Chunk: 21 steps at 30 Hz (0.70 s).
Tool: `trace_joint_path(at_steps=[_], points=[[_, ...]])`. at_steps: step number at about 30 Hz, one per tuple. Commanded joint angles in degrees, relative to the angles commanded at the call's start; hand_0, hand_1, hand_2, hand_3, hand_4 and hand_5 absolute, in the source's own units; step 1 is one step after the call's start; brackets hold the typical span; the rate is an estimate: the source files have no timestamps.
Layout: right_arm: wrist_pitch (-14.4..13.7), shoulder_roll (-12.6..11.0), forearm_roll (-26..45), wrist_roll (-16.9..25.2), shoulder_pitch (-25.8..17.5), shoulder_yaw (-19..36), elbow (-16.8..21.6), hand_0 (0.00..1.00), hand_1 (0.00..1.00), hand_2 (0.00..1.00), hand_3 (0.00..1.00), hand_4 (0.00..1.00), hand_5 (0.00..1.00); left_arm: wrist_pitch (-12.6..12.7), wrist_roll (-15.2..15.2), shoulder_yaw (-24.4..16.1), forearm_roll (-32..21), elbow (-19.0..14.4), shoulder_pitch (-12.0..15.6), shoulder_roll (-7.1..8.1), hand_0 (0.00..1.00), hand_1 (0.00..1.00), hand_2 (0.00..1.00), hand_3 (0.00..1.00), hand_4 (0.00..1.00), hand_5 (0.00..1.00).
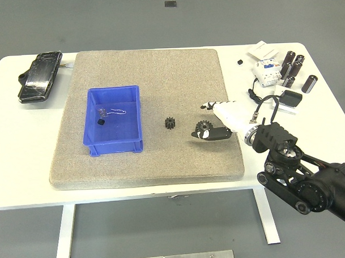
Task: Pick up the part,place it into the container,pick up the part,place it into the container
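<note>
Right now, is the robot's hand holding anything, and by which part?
The right hand holds nothing; its fingers are open beside a small black gear.

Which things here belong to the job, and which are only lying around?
Job: right hand, gear at its fingers, small gear on the mat, blue container.

Lying about: black pouch, black cylinders, white box, cable.

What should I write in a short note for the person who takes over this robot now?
Right hand: over the mat, fingers open beside a black gear, not grasping it.
Left hand: not in view.
Second, smaller gear: lies free on the mat, between the hand and the blue container.
Container: holds a small black piece and a bit of wire; no gear inside yet.
Left: place both gears into the container.
</note>
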Motion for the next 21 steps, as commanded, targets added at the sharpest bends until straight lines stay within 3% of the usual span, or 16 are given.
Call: trace_joint_path(at_steps=[12, 13, 18, 19, 21], points=[[-1.2, 0.1, 0.5, -0.2, 0.9, -2.8, -2.3, 0.684, 0.684, 0.781, 0.843, 0.998, 0.724, 0.0, -0.1, 0.2, -0.1, 0.0, -0.1, 0.09, 0.668, 0.668, 0.665, 0.682, 0.698, 0.409], [-1.4, 0.2, 0.5, -0.2, 0.9, -2.9, -2.5, 0.577, 0.585, 0.675, 0.791, 0.889, 0.512, 0.0, -0.1, 0.2, -0.1, 0.0, -0.1, 0.09, 0.668, 0.668, 0.664, 0.681, 0.698, 0.408], [-2.2, 0.3, 0.9, -0.2, 1.1, -3.6, -3.3, 0.577, 0.585, 0.675, 0.791, 0.889, 0.512, 0.0, -0.3, 0.5, -0.4, 0.0, -0.2, 0.08, 0.668, 0.668, 0.664, 0.681, 0.698, 0.408], [-2.3, 0.3, 1.0, -0.1, 1.1, -3.8, -3.5, 0.502, 0.498, 0.612, 0.706, 0.774, 0.410, 0.0, -0.3, 0.6, -0.5, 0.0, -0.2, 0.07, 0.667, 0.668, 0.664, 0.682, 0.698, 0.408], [-2.5, 0.4, 1.1, -0.1, 1.2, -4.2, -3.9, 0.502, 0.498, 0.612, 0.706, 0.774, 0.410, 0.0, -0.3, 0.7, -0.6, 0.0, -0.2, 0.06, 0.667, 0.668, 0.664, 0.682, 0.698, 0.408]])
